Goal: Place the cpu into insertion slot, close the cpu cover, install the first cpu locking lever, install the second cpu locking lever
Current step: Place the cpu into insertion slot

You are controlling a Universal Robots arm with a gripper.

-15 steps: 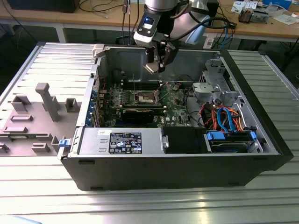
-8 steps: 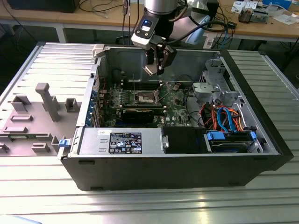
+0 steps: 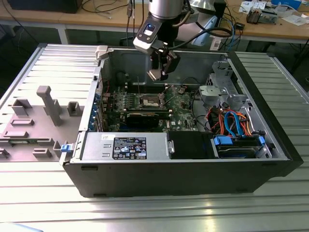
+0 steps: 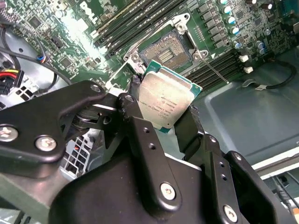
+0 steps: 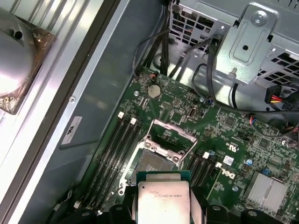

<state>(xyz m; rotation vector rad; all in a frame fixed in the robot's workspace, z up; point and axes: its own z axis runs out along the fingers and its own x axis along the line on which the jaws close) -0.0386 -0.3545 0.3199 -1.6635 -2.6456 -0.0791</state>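
My gripper [image 3: 161, 72] hangs inside the open computer case, above the motherboard. It is shut on the cpu [image 4: 164, 100], a flat square chip with a silver-grey top, held by two opposite edges between black fingers [image 4: 134, 105]. In both wrist views the chip is clear of the board. The insertion slot [image 5: 156, 161] lies bare just past the cpu [image 5: 163, 200], its dark centre showing. The cpu cover [image 5: 170, 140] is swung open at the slot's far side. A thin locking lever [image 4: 214, 70] stands free beside the insertion slot [image 4: 166, 51].
Long black memory slots [image 5: 114, 154] flank the socket on both sides. A metal drive cage [image 5: 243, 42] with cables sits past the board. In the exterior view a power supply [image 3: 125, 147] and blue drive bay [image 3: 236, 145] fill the case front; a grey fixture [image 3: 48, 104] lies to the left.
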